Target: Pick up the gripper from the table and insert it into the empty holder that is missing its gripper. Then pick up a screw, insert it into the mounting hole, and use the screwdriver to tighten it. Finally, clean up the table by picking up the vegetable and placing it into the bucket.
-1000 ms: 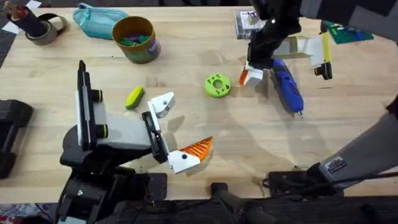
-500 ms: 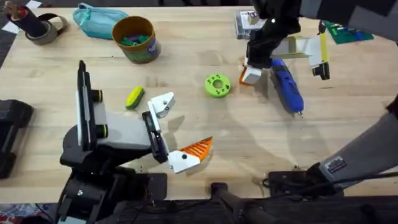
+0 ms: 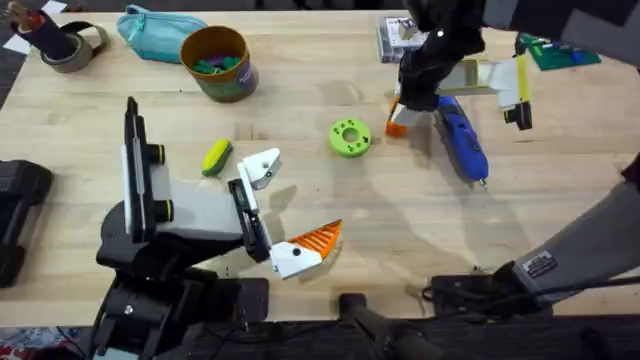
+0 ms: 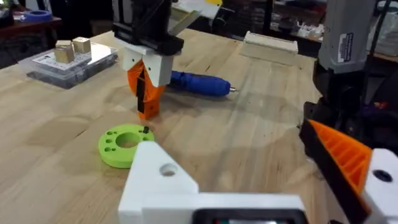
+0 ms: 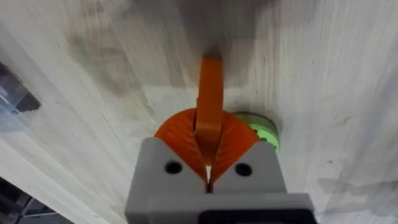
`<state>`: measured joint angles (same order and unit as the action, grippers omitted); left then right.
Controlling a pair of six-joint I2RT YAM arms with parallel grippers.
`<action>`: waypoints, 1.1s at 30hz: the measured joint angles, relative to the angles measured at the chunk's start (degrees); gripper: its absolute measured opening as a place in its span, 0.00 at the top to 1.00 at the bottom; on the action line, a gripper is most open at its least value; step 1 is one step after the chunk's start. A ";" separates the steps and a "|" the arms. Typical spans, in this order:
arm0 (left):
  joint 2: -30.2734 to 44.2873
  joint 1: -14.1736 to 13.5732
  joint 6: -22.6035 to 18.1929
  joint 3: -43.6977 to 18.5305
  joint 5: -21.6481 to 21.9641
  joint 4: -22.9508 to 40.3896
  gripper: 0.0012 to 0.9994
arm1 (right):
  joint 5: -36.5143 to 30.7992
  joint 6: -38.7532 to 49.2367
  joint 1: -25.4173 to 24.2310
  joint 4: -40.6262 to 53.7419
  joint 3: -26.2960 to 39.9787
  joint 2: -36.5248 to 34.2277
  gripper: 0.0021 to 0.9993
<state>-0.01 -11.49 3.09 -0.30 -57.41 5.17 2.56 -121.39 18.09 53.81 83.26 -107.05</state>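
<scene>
Overhead, much of the right arm is lost as a large dark blur at the upper right, so the right pincer (image 3: 402, 112) is partly masked by its own wrist. From the left wrist view it is seen pointing straight down, its orange pads closed on a small orange wedge whose lower tip sits at or just above the table (image 3: 330, 215); contact cannot be told. In the right wrist view the wedge (image 5: 210, 99) is seen edge-on between the two rounded pads, and part of a green disc (image 5: 262, 133) is cut off behind them.

The left arm is folded low near its base, its wrist turned sideways. The left pincer (image 3: 277, 213) is spread wide: one side bears a ribbed orange finger (image 3: 318, 237), the other is the holder (image 3: 260, 167), a bare white bracket with a dark hole.

The screwdriver (image 3: 461, 140) lies flat just beside the right pincer. The vegetable (image 3: 216, 156) lies near the holder. The bucket (image 3: 217, 62) stands upright at the far side, with small coloured items inside that are too small to name. A teal pouch (image 3: 157, 33) lies just beside it.
</scene>
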 joint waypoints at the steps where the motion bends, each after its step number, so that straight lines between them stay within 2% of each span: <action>1: 0.00 0.00 0.00 0.00 0.00 0.00 0.01 | -0.01 0.00 0.00 -0.01 0.00 0.00 0.99; 11: 0.00 0.00 0.00 0.00 0.00 0.00 0.01 | -0.17 0.09 0.00 1.47 0.01 0.01 0.99; 17: 0.00 0.00 -0.01 0.00 0.01 0.00 0.01 | -2.40 0.58 0.07 12.22 0.89 0.06 0.99; 24: 0.00 0.00 -0.01 0.00 0.00 0.00 0.01 | -8.74 2.32 1.58 20.10 8.39 0.08 0.99; 33: 0.00 0.00 0.00 0.00 0.00 0.00 0.01 | -11.51 6.53 2.54 19.46 12.55 0.60 0.99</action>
